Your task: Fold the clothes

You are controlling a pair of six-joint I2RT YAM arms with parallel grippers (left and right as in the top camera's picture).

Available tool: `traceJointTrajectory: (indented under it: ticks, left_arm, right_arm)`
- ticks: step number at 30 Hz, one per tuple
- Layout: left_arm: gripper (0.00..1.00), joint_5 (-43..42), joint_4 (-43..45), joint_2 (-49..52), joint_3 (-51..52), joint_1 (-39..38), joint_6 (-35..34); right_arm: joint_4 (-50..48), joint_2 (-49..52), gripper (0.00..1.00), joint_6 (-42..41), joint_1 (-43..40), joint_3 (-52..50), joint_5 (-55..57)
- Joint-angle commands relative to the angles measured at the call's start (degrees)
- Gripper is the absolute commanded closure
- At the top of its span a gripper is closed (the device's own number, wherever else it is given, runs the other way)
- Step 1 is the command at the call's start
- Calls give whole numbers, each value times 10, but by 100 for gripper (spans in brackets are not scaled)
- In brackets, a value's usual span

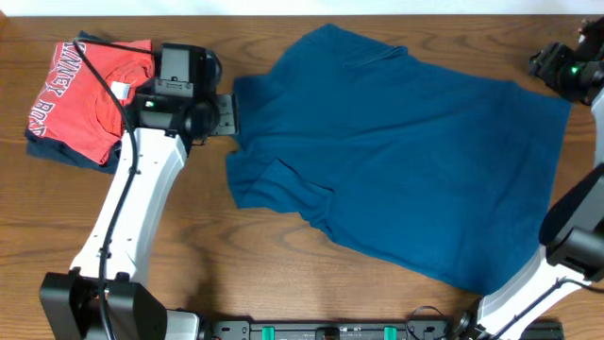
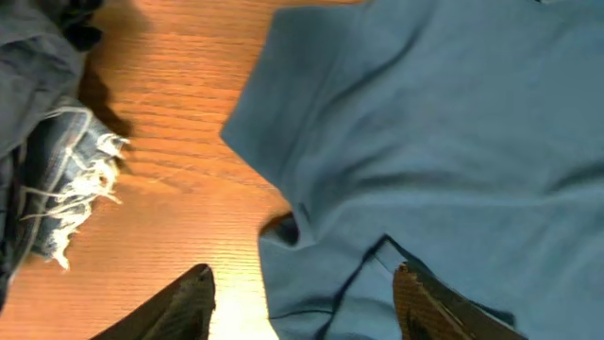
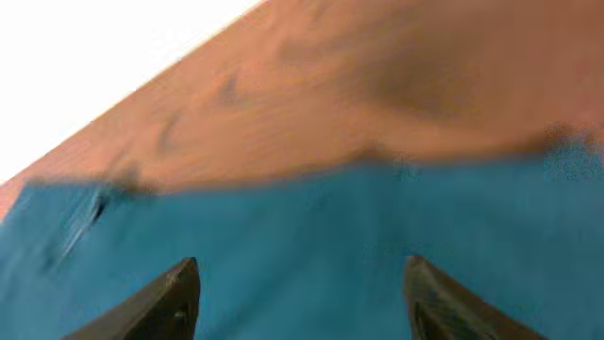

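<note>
Bare wood of the table [image 1: 283, 255] is left along the near side and in a narrow strip at the left, between the blue garment [image 1: 406, 151] and the red T-shirt [image 1: 85, 99]. The T-shirt is stacked on a denim piece [image 2: 57, 189], whose frayed edge is kept apart from the garment by open wood. The garment's far edge is laid close to the table's far edge.

The garment is spread across the middle and right of the table, slightly askew. It is plain deep blue and thin. It is mostly flat, but rumpled and doubled over at its left side.

The left gripper [image 2: 302, 274] is held released, with the garment's left edge lying well below its spread fingers. The right gripper [image 3: 302, 264], though blurred, is seen spread above the garment's far edge, with nothing grasped.
</note>
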State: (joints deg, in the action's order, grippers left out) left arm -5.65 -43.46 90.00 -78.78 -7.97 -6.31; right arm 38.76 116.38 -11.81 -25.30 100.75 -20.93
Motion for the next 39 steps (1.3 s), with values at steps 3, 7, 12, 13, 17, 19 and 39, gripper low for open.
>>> traceJointTrajectory:
  ticks: [3, 7, 12, 13, 17, 19, 39]
  left_arm:
    - [37, 0, -40, 0, 5, -27, 31]
    - [37, 0, -69, 7, 38, -49, 31]
    - [37, 15, -16, 29, 105, -57, 31]
    - [37, 30, 3, 37, 117, -57, 31]
    - [37, 75, 64, 80, 140, -51, 31]
    - [37, 83, 82, 106, 140, -46, 31]
    - [57, 18, 3, 189, 141, -40, 26]
  right_arm:
    - [141, -66, 33, 7, -5, 14, -39]
    - [263, -85, 39, 12, -1, 14, -28]
    - [347, -85, 40, 27, 11, -3, -28]
    - [352, -85, 40, 33, 14, -11, -26]
    - [357, -85, 40, 33, 23, -58, -19]
    - [341, -85, 39, 26, 23, -88, -14]
    - [221, -84, 28, -156, -101, -315, 301]
